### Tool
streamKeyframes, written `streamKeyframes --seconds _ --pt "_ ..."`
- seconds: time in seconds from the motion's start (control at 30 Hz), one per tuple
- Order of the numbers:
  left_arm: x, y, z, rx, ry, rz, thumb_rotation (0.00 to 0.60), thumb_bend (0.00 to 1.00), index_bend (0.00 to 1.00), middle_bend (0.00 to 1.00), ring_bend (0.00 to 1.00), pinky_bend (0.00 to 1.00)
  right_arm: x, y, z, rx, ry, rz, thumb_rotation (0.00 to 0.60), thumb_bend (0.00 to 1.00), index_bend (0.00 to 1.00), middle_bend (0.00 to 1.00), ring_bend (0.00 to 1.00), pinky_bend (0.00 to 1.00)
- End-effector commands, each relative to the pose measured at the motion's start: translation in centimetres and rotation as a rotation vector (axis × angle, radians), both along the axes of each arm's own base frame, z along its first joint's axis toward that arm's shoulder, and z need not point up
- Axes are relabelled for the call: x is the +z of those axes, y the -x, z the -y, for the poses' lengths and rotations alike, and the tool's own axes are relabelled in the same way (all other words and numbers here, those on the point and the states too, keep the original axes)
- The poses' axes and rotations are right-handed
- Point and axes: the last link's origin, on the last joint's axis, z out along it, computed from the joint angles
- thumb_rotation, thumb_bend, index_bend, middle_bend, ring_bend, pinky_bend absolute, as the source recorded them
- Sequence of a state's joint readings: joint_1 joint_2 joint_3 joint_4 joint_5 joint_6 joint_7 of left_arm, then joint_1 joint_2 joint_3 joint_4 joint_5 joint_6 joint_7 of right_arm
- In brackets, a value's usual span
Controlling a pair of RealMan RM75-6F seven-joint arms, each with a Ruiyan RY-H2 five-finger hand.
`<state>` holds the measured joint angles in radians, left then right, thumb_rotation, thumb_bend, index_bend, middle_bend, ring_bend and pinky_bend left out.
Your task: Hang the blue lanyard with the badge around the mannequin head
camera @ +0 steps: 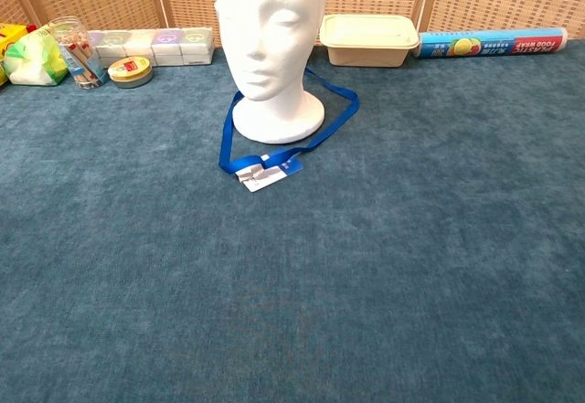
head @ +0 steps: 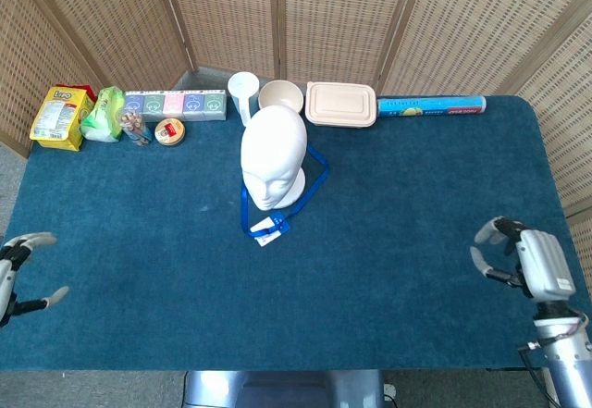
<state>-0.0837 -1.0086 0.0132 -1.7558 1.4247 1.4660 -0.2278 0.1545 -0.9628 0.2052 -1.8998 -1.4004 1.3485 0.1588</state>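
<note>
So the blue lanyard (camera: 334, 121) is lying looped around the base of the mannequin head (camera: 272, 33), flat on the blue cloth of the table (camera: 366, 275). The badge (camera: 263, 174) is sitting on the cloth just in front of the base, on the face side. The head is standing upright near the middle of the table.

I'm seeing both hands only in the head view, well apart from the lanyard. My left hand (head: 18, 274) is hanging at the near left edge, mostly cut off by the frame, fingers spread and holding nothing. My right hand (head: 527, 260) is hovering by the near right corner, fingers loosely curved and apart, nothing in it either.

Behind the head: a white cup (head: 242, 91), a bowl (head: 281, 95), a lidded container (head: 341, 104) and a food wrap roll (head: 431, 105).
</note>
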Motion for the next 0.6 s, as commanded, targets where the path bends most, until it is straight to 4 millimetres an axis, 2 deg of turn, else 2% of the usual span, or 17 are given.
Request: streamKeyframes --seconds 0.03,0.1,0.2,0.3,0.47,0.6 --pt "0.1 0.7 1.4 0.01 -0.014 -0.015 0.6 0.16 0.28 0.23 0.17 0.31 0.4 1.6 -2.1 -0.035 0.037 -0.137 0.52 0.4 0.53 0.49 0.51 0.59" --pt "0.3 1.0 2.1 0.011 -0.026 -0.029 0.599 0.16 0.29 0.24 0.17 0.31 0.3 2.1 -2.7 -0.048 0.05 -0.191 0.522 0.4 0.53 0.5 0.51 0.59" --pt "0.2 1.6 4.2 0.023 -0.03 -0.061 0.599 0.16 0.31 0.24 0.17 0.31 0.4 3.1 -4.6 -0.081 0.072 -0.291 0.523 0.4 0.53 0.5 0.51 0.58" --pt "0.2 1.6 5.1 0.025 -0.024 -0.054 0.6 0.16 0.32 0.24 0.17 0.3 0.7 3.2 -7.2 -0.09 0.078 -0.329 0.523 0.4 0.53 0.5 0.51 0.58" --pt "0.3 1.3 5.4 0.016 -0.019 -0.046 0.6 0.16 0.32 0.25 0.17 0.3 1.0 3.1 -7.8 -0.09 0.084 -0.342 0.523 0.4 0.53 0.51 0.51 0.59" --pt "0.4 0.8 5.2 0.004 -0.014 -0.044 0.6 0.16 0.32 0.25 0.17 0.3 0.9 2.6 -7.4 -0.081 0.079 -0.329 0.522 0.4 0.54 0.51 0.51 0.59"
